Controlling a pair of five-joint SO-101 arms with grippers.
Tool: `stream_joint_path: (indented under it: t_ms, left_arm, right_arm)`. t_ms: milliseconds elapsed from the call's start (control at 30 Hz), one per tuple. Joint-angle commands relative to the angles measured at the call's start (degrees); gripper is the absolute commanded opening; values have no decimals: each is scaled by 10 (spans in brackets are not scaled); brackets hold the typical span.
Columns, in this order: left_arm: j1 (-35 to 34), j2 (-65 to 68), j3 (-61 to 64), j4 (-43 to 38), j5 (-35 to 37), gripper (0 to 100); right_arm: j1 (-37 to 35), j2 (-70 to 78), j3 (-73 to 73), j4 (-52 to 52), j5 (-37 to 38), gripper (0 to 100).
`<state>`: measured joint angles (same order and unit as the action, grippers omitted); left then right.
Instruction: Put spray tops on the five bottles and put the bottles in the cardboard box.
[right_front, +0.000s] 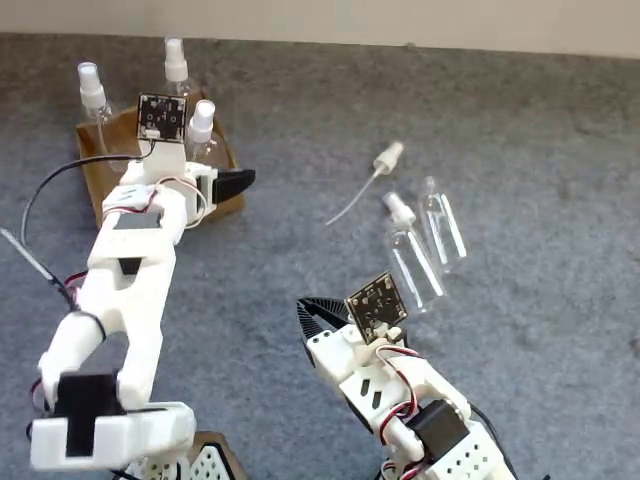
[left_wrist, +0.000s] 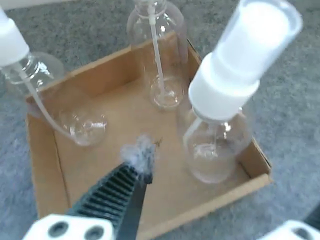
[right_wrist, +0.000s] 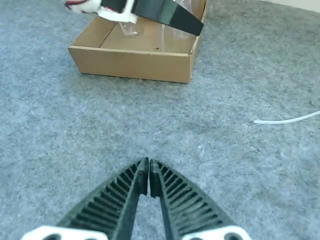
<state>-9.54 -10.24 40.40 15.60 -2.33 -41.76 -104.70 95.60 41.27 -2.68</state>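
Observation:
A cardboard box (right_front: 92, 172) sits at the far left of the grey carpet. Three clear bottles with white spray tops stand in it (right_front: 92, 92) (right_front: 176, 66) (right_front: 203, 124). My left gripper (right_front: 222, 180) hovers over the box's near right corner, open, its black jaw swung out past the rim. In the left wrist view one ribbed finger (left_wrist: 131, 176) points at the box floor (left_wrist: 125, 115) beside the nearest bottle (left_wrist: 220, 115). My right gripper (right_wrist: 149, 172) is shut on nothing, low over bare carpet (right_front: 305, 315). Right of it lie a capped bottle (right_front: 412, 255) and an uncapped bottle (right_front: 443, 225).
A loose spray top (right_front: 388, 157) with its long thin tube lies on the carpet beyond the two lying bottles. From the right wrist view, the box wall (right_wrist: 130, 64) is straight ahead, with the left arm's black jaw (right_wrist: 165, 12) above it. Open carpet lies between.

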Motion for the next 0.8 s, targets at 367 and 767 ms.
stream_joint_path:
  t_ms: [367,767]
  left_arm:
    - [-4,-245,-1,351,-2,447]
    - [-4,-497,-1,607,-1,446]
  right_arm:
    - [10,-5,66,3,-2,5]
    - [7,-5,66,25,-4,5]
